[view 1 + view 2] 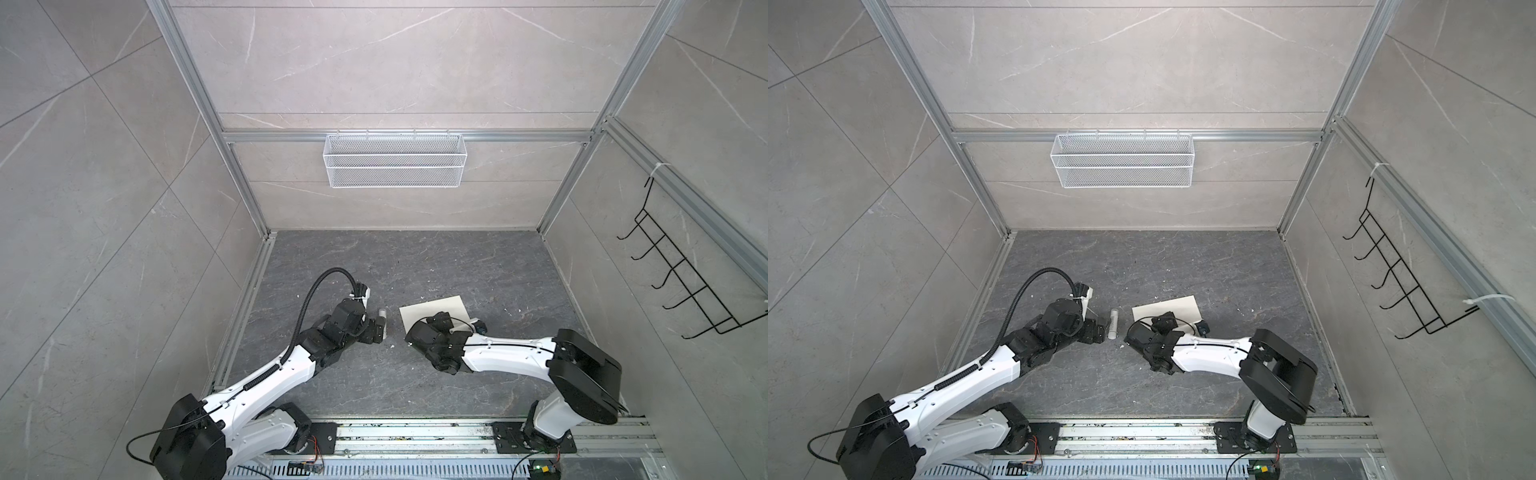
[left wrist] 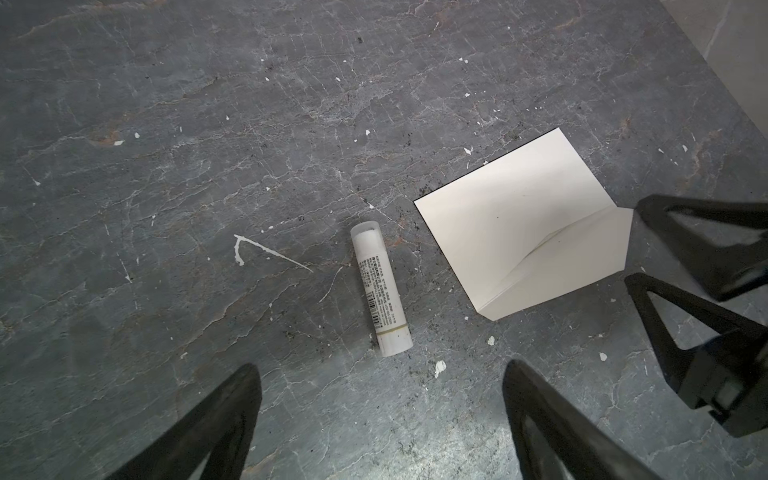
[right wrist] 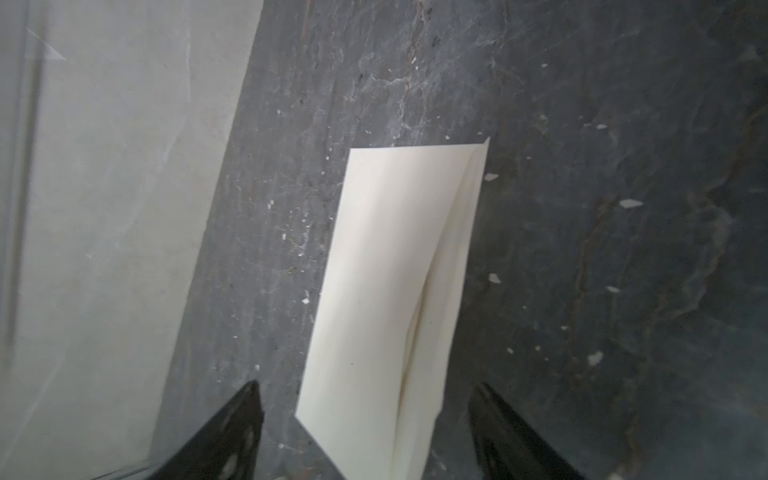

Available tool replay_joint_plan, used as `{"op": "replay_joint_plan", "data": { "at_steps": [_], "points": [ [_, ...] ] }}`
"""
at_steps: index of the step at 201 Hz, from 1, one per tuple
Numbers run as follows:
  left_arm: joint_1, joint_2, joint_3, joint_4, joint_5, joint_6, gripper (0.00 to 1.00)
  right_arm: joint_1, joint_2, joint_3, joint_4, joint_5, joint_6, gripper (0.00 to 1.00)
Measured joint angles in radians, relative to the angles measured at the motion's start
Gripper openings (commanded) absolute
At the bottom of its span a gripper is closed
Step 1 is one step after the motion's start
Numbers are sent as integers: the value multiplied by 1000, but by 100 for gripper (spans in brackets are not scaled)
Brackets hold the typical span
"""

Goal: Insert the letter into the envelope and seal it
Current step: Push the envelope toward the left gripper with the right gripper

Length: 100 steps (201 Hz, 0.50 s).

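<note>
The envelope (image 2: 519, 232) lay on the bench (image 2: 166, 166), flap open; light, floppy paper, likely best pinched at an edge. The right gripper (image 3: 365, 386) stood open astride its end, holding nothing; the left gripper (image 2: 382, 368) hung open just short of a white tube (image 2: 380, 291).

Tally from my end:
- one envelope (image 1: 432, 309) (image 2: 511, 232)
- one white tube (image 1: 1113, 324) (image 2: 381, 291)
- one table (image 1: 457, 270) under both
- two grippers: my left gripper (image 2: 382, 368) and my right gripper (image 3: 365, 385), two fingers (image 2: 224, 424) each (so four fingers total)
- one wire basket (image 1: 395, 176) on the back wall
- one black hook rack (image 1: 1404, 274) on the side wall, five hooks by my count (thin wire, hard to be sure)
- white flecks (image 2: 440, 368) on the table: too many and too small to count
</note>
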Motion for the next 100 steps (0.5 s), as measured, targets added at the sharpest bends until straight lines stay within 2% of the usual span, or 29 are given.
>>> {"op": "replay_joint_plan", "data": {
  "at_steps": [15,29,60,84,100],
  "points": [
    [0,13,5,-1,9,-2,92,-23,-103,-47,63,-14,-148,90],
    [0,25,12,-1,29,-2,92,-87,-184,-86,121,-83,-315,96],
    [0,44,14,18,108,7,89,-331,-265,-114,205,-358,-721,99],
    [-11,69,37,32,182,47,88,-431,-290,-80,169,-529,-1029,99],
    [-42,100,76,47,213,87,87,-481,-301,-36,135,-634,-1190,99]
  ]
}}
